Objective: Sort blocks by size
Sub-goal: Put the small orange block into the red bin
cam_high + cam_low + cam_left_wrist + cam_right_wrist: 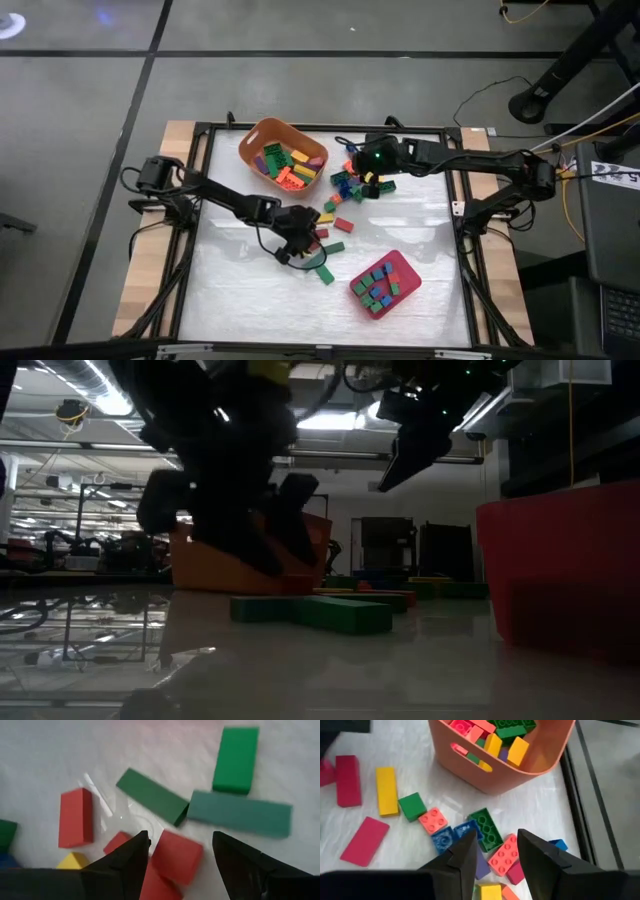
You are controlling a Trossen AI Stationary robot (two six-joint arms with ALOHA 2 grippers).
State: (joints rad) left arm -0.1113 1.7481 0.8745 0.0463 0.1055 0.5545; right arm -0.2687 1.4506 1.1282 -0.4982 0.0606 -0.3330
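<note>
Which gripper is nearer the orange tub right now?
Right. The right gripper hovers open over the loose blocks just beside the orange tub; the left gripper is farther off, open and low over the red block mid-table.

I worked in a lab: strip ceiling lights ran overhead, cluttered workbenches stood far behind my framed table, cables trailing right.

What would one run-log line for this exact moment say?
left end effector: open over red block | right end effector: open above loose blocks | orange tub, red tray: part filled
</note>
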